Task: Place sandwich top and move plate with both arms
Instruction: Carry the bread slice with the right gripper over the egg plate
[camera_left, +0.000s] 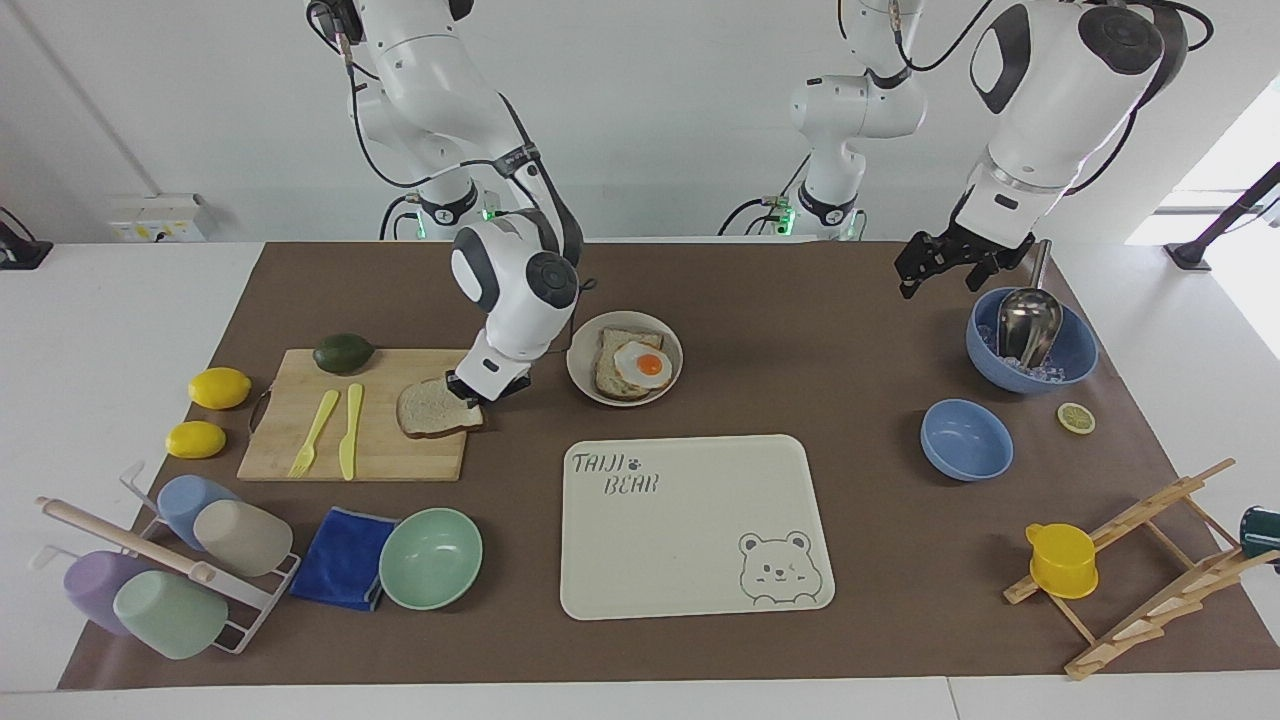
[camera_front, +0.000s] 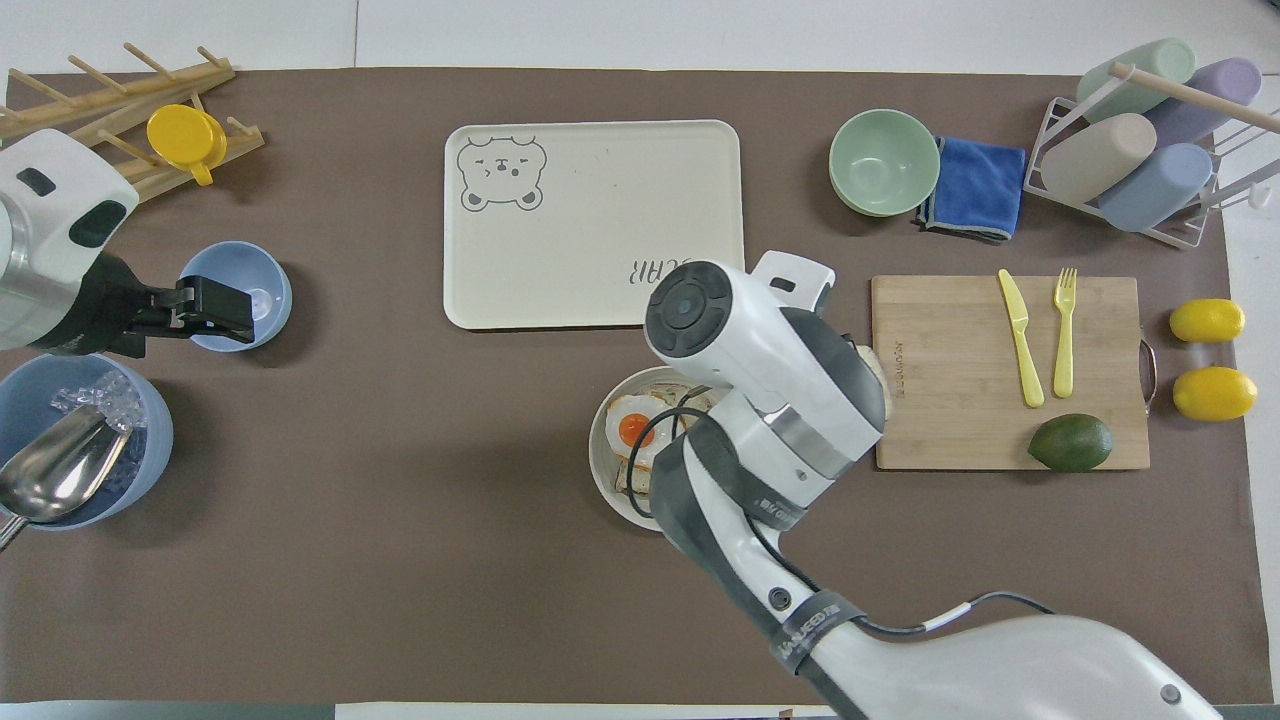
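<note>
Right tool (camera_left: 470, 391) clamped on edge of plain light-brown bread slice with darker crust (camera_left: 436, 410), slice at corner of wooden cutting board (camera_left: 300, 440), overhanging edge nearest plate. Small round beige-white plate (camera_left: 579, 376) beside board, on brown surface (camera_left: 800, 350), carrying bread slice with fried egg (camera_left: 640, 363). Left tool (camera_left: 938, 262) fingers spread, holding nothing, over surface beside large blue bowl with metal scoop (camera_left: 1030, 340); arm waits.

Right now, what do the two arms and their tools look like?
Both arms are glossy white with rounded dark-grey joint caps and loose black cables. The right arm wears a black lettered wrist band. The right tool and left tool are small and black.
</note>
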